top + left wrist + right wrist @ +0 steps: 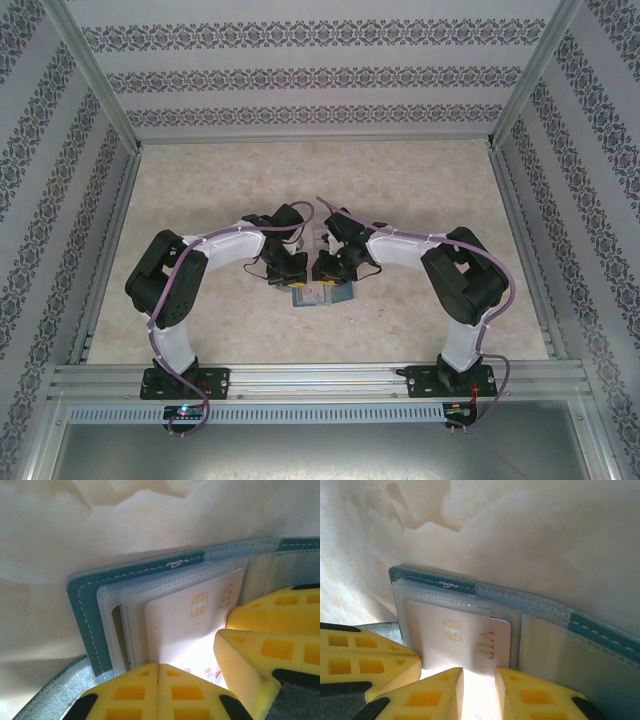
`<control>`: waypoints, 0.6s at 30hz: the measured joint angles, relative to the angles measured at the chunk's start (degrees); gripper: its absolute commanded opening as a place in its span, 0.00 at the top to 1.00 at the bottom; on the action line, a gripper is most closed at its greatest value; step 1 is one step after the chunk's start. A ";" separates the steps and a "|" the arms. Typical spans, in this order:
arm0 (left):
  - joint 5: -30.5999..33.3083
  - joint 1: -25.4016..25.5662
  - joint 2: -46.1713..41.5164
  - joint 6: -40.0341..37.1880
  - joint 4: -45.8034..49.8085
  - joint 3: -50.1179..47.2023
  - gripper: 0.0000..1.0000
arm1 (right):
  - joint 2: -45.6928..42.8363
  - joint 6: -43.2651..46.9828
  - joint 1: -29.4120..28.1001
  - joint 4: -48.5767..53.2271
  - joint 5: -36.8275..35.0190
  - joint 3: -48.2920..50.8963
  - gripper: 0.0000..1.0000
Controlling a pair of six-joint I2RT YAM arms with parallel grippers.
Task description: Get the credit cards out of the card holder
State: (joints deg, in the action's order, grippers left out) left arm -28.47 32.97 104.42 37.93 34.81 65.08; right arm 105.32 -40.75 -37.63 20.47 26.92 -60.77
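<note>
While both my arms fold inward over the middle of the pale marbled table (420,190), the card holder (322,295) lies open and flat on it. It sits just at 6 o'clock from my two claws, which stand nose to nose above it.

From my left wrist, the holder's teal cover (82,610), edged with white stitching, frames a stack of clear plastic sleeves (112,595). Among the sleeves lies a pale credit card (180,625), face up, with a gold chip (199,605) and gold lettering toward 1 o'clock. Small pink flowers show on its near end toward 6 o'clock.

My left claw (158,677) sits at 6 o'clock in that view. It is fully closed, yellow tips pressed pad to pad at the near edge of the sleeves. I cannot tell whether any sleeve edge is caught between them. My right claw's yellow fingers (260,645) come in from 4 o'clock over the card's corner.

From my right wrist, the same holder (435,580) and card (435,630) lie ahead toward 12 o'clock. My right claw (479,692) is at 6 o'clock with its jaws slightly apart. The card's bright face shows through the narrow gap. The card is wider than that gap, so it lies under the tips and is not pinched between them.

My left claw's fingers (395,652) sit at 8 o'clock. The holder's second panel (570,670), paler grey-blue under a clear pocket, spreads toward 4 o'clock; I cannot tell what it contains.
</note>
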 measured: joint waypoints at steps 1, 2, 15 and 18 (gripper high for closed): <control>0.00 0.00 0.00 0.00 0.00 0.00 1.00 | 0.00 0.22 0.00 0.33 -0.44 -0.17 0.70; 0.00 0.00 0.00 -0.02 0.02 0.00 1.00 | -0.02 0.42 0.00 0.74 -0.94 -0.37 0.69; 1.73 0.00 0.00 -0.24 0.96 0.20 1.00 | -1.20 1.27 -0.09 4.46 -4.63 -1.33 0.64; 2.01 0.00 0.00 -0.26 1.70 0.98 1.00 | -2.16 1.25 -0.07 4.63 -4.61 -1.31 0.63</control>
State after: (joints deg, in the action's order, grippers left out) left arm -26.46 32.97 104.42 37.67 36.51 66.06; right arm 103.15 -39.51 -37.69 25.10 22.31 -62.08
